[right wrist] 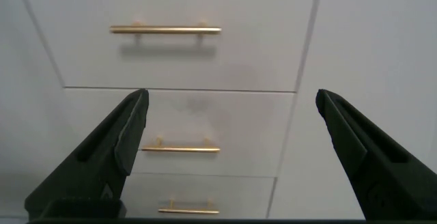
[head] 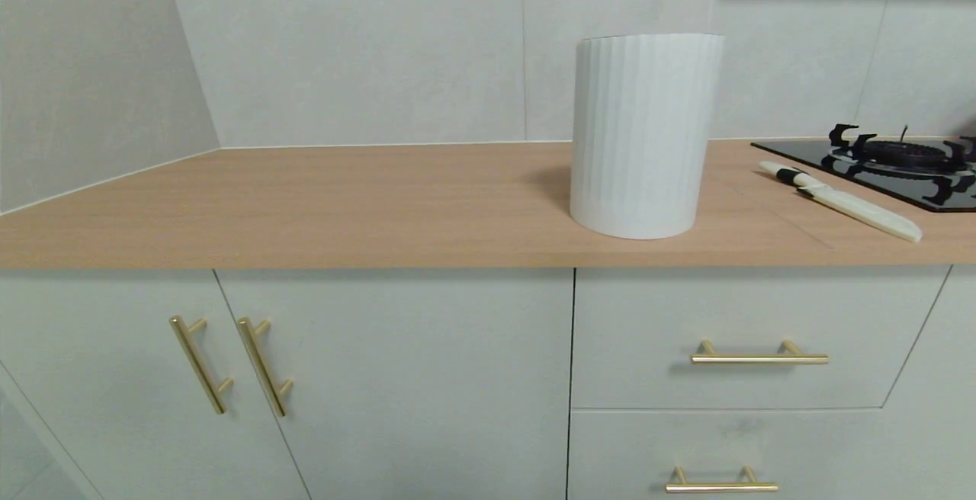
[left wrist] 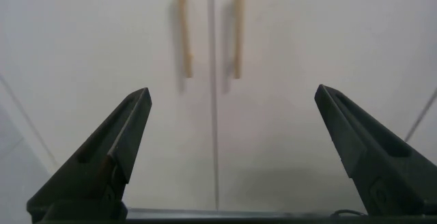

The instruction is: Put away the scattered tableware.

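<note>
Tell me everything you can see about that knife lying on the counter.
The knife is cream-white all over, with a broad blade that looks ceramic or plastic and a handle marked with black banding. It lies flat on the wooden counter, handle toward the wall and tip toward the front edge, slanting alongside the black hob. It sits to the right of the white ribbed container, clear of it. Nothing holds it.

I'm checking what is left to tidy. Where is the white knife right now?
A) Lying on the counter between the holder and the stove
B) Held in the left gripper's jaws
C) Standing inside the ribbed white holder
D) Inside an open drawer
A: the knife lies flat on the counter, between the ribbed holder and the stove.
</note>
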You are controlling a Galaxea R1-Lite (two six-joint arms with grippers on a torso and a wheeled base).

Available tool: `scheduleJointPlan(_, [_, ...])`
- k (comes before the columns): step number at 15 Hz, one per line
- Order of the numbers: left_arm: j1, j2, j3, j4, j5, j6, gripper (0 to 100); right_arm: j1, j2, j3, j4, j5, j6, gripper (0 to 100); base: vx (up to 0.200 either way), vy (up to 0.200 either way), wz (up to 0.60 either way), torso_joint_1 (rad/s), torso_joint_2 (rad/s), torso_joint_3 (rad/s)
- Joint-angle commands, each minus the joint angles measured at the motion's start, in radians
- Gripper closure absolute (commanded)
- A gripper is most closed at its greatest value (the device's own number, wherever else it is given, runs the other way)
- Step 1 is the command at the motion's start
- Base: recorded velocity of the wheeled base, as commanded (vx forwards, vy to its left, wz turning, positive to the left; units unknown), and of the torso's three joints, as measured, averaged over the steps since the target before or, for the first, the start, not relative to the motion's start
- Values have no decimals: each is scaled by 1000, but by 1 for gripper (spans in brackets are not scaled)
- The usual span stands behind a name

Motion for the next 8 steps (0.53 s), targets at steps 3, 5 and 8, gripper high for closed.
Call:
scheduleJointPlan(3, [-1, 0, 0, 0, 0, 1, 0, -1, 2, 0, 0, 0, -1, 0, 0, -200, 0, 2, -1, 6])
scheduleJointPlan(5, [-1, 0, 0, 0, 0, -1, 0, -1, 2, 0, -1, 0, -1, 0, 0, -200, 0, -2, 0, -2])
scheduleJointPlan(8, [-1, 0, 0, 0, 0, -1, 0, -1, 2, 0, 0, 0, -1, 0, 0, -67, 0, -1, 1, -1])
